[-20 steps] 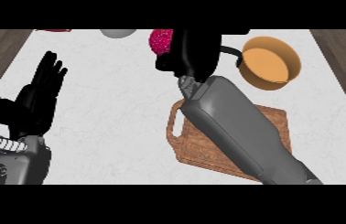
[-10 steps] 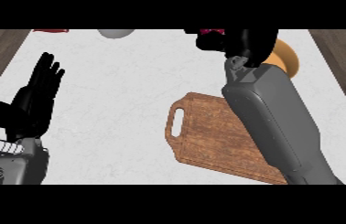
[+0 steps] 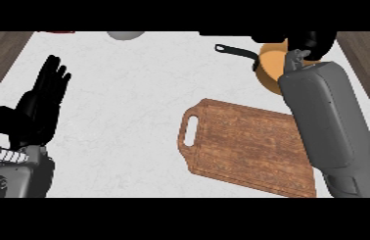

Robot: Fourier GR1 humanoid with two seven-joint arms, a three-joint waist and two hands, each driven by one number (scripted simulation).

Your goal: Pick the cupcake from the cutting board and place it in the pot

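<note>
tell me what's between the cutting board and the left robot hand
Nothing: in the head view only bare white counter lies between the cutting board and the left robot hand.

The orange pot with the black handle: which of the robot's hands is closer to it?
The right. The right hand is over the orange pot at the counter's far right; the left hand rests open, fingers up, near the left edge, far across the counter.

The white marbled bench (image 3: 137,92) carries a wooden cutting board (image 3: 245,146) and, beyond it, an orange pot (image 3: 269,67).
</note>
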